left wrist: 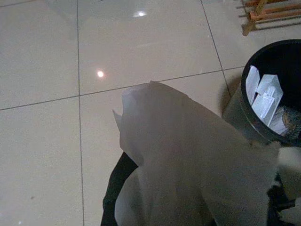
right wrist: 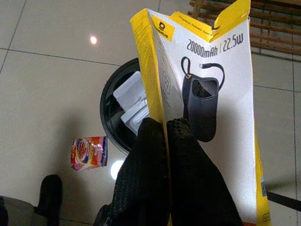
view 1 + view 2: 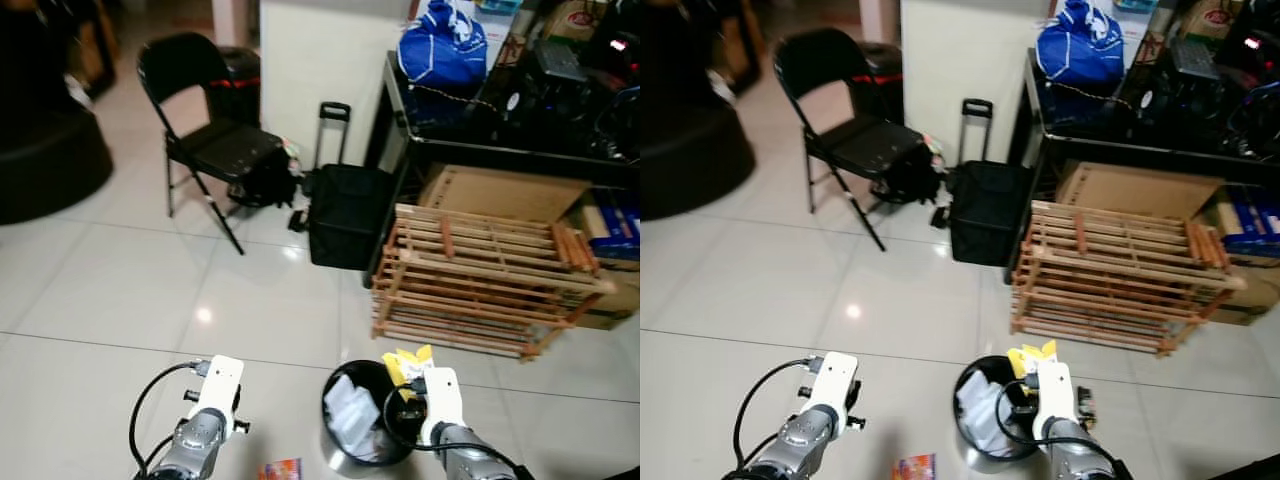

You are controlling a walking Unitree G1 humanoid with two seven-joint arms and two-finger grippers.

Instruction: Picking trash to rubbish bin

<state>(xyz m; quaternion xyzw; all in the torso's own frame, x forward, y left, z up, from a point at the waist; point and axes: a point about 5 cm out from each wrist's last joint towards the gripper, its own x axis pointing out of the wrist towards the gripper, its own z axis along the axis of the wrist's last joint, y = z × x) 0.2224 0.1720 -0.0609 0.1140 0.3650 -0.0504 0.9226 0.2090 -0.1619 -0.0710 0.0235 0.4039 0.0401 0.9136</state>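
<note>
A round black rubbish bin (image 3: 332, 402) stands on the tiled floor just ahead, with white paper scraps inside. My right gripper (image 2: 165, 123) is shut on a yellow and white power-bank box (image 2: 207, 61), held upright over the bin's right rim (image 2: 107, 117). In the left eye view the same box (image 3: 410, 362) pokes up in front of my right wrist. My left arm (image 3: 212, 405) is raised left of the bin. A crumpled white paper sheet (image 1: 188, 155) covers its black fingers (image 1: 117, 188), which seem closed on it. A small colourful wrapper (image 3: 281, 469) lies on the floor left of the bin.
A wooden slatted rack (image 3: 480, 280) stands close behind the bin, under a cluttered black desk (image 3: 500, 150). A black trolley bag (image 3: 345, 215) and a black folding chair (image 3: 205, 140) stand further back. Open tiled floor (image 3: 110, 290) stretches to the left.
</note>
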